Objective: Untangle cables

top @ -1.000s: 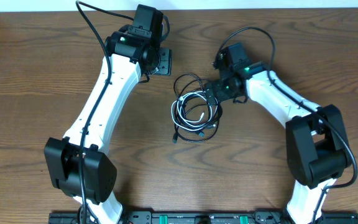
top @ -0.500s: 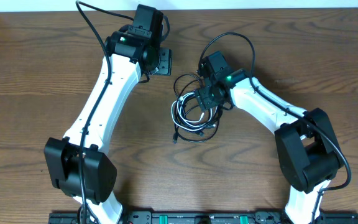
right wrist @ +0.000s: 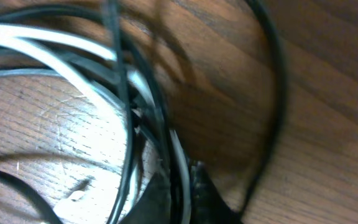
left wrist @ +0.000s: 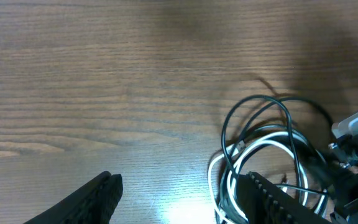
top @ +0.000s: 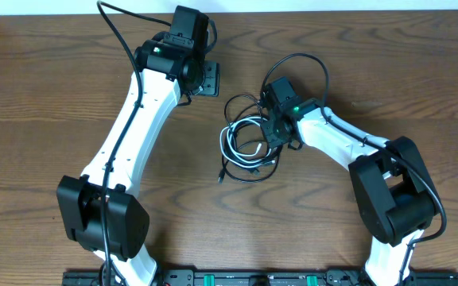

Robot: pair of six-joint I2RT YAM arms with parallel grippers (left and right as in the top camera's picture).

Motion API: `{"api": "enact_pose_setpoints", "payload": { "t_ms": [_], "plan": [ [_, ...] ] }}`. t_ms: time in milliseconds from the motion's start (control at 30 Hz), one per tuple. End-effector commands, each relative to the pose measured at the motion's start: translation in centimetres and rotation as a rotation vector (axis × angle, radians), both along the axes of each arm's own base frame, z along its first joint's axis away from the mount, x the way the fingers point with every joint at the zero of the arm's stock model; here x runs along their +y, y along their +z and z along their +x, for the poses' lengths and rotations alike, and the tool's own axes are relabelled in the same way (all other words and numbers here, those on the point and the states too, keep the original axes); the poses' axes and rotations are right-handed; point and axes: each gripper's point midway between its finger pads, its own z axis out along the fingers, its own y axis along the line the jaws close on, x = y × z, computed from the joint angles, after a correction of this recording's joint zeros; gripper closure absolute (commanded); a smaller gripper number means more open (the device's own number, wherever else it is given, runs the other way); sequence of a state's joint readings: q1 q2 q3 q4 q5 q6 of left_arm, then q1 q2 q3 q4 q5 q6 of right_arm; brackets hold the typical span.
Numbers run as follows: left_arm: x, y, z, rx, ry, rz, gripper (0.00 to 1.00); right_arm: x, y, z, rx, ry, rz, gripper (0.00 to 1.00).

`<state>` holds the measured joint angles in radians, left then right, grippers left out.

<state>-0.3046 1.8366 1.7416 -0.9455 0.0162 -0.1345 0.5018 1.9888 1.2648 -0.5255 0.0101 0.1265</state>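
Workspace: brown wood-grain table (top: 38,103). Both cords lie in one overlapping heap at mid-table, between the two arms. The thin black cable (left wrist: 253,98) makes the outer loops. The thin white cable (right wrist: 48,37) coils inside them and crosses them at several places. One small plug end sticks out at the heap's near-left corner.

Right gripper (top: 275,133): down on the right edge of the heap, touching it. In the wrist view the fingers stand narrow, and a white strand and a black strand run into the gap between them. That view is blurred, so I cannot tell whether the strands are pinched or only straddled.

Left gripper (left wrist: 182,180): fingers spread wide, holding nothing. It hangs at the far-left side, apart from the heap. From its own camera the loops lie ahead and to the right of the fingers.

Key relation: the heap is longer far-to-near than across. The right arm is at its right flank, and the left side is free.

Judgement: separation not yet achieved. The right arm is the nearer one to draw a strand outward to the right, and the left arm would have to close in to hold the remaining loops.
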Motion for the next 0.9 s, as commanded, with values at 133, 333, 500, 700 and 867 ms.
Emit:
{"api": "enact_pose_setpoints", "payload": {
  "t_ms": [133, 333, 500, 700, 867],
  "plan": [
    [0.2, 0.4, 0.2, -0.009, 0.015, 0.006, 0.36, -0.1, 0.2, 0.6, -0.029, -0.007, 0.008, 0.99],
    [0.2, 0.4, 0.1, -0.008, 0.015, 0.006, 0.35, 1.0, 4.5, 3.3, -0.150, -0.016, 0.051, 0.99],
    [0.2, 0.4, 0.1, -0.008, 0.015, 0.006, 0.35, 0.7, 15.6, 6.6, -0.421, -0.052, 0.082, 0.99],
    [-1.0, 0.3, -0.3, 0.015, -0.017, -0.053, 0.63, -1.8, 26.3, 6.3, -0.653, -0.087, 0.084, 0.99],
    [-3.6, 0.6, -0.7, 0.014, -0.081, -0.123, 0.64, -2.1, 25.5, 5.7, -0.616, -0.082, 0.063, 0.99]
  ]
}}
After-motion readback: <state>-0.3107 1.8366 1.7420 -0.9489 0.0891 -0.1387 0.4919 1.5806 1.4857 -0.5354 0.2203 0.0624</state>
